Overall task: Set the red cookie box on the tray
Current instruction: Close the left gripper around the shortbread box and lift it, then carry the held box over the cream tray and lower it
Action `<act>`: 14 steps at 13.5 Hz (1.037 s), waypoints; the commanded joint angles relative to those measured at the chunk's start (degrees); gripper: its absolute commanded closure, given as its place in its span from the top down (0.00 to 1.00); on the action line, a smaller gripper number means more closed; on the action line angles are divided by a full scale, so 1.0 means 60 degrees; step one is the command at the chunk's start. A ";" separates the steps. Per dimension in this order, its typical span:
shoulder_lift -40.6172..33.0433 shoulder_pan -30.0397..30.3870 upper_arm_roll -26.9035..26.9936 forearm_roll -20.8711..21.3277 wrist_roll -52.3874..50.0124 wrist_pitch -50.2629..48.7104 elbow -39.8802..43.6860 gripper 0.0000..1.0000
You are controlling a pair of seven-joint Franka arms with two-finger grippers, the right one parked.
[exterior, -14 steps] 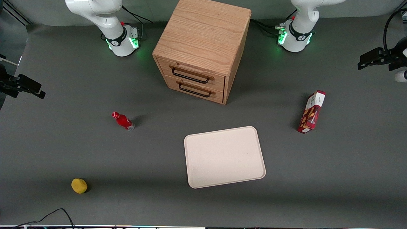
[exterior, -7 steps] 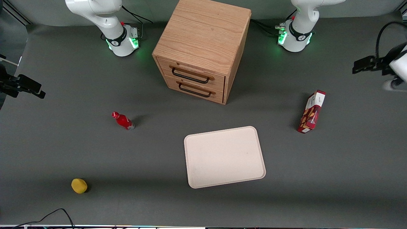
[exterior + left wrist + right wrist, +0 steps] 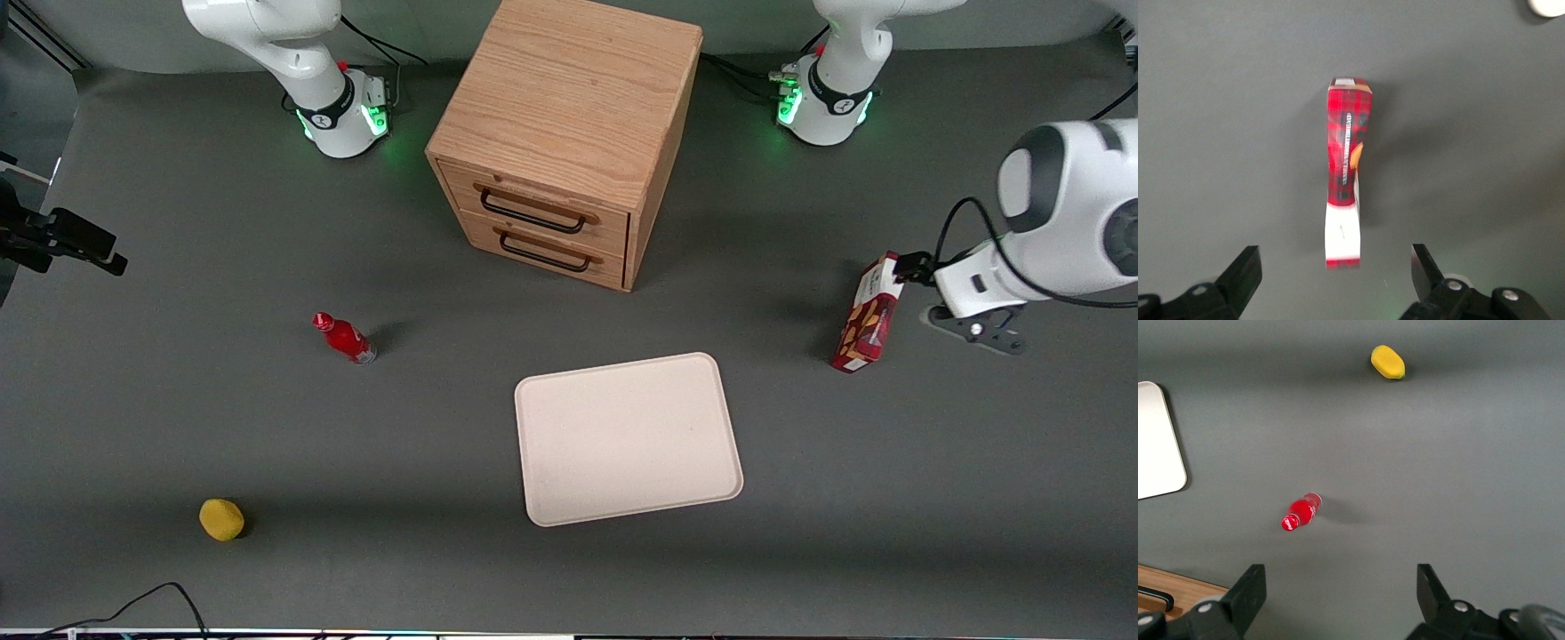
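The red cookie box [image 3: 871,311] stands on a long narrow edge on the grey table, toward the working arm's end. The cream-white tray [image 3: 627,440] lies flat, nearer the front camera than the box and beside it, with nothing on it. My left gripper [image 3: 1335,280] is open and empty, with its two fingers wide apart. It hovers above the box [image 3: 1346,167], at the box's white end. In the front view the arm's hand [image 3: 969,284] is just beside the box's top. A corner of the tray [image 3: 1158,440] shows in the right wrist view.
A wooden two-drawer cabinet [image 3: 560,133] stands at the back, between the arm bases. A small red bottle [image 3: 345,338] and a yellow object [image 3: 221,519] lie toward the parked arm's end. Both also show in the right wrist view: the bottle [image 3: 1300,512] and the yellow object [image 3: 1387,362].
The left arm has swung in from the table's edge and down toward the cookie box. The box, tray and other objects have not moved.
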 commanded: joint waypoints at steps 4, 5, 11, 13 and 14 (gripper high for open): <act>0.0911 -0.0074 0.0055 -0.0162 0.0331 0.5411 -0.2759 1.00; 0.1088 -0.0060 0.0055 -0.0191 0.0273 0.6131 -0.3096 0.86; 0.0842 -0.0045 0.0070 -0.0851 0.0199 0.4942 -0.2574 0.00; 0.0506 -0.0045 0.0070 -0.0851 0.0068 0.3640 -0.1902 0.00; 0.0301 -0.0059 0.0041 -0.0851 -0.0237 0.2662 -0.1202 0.00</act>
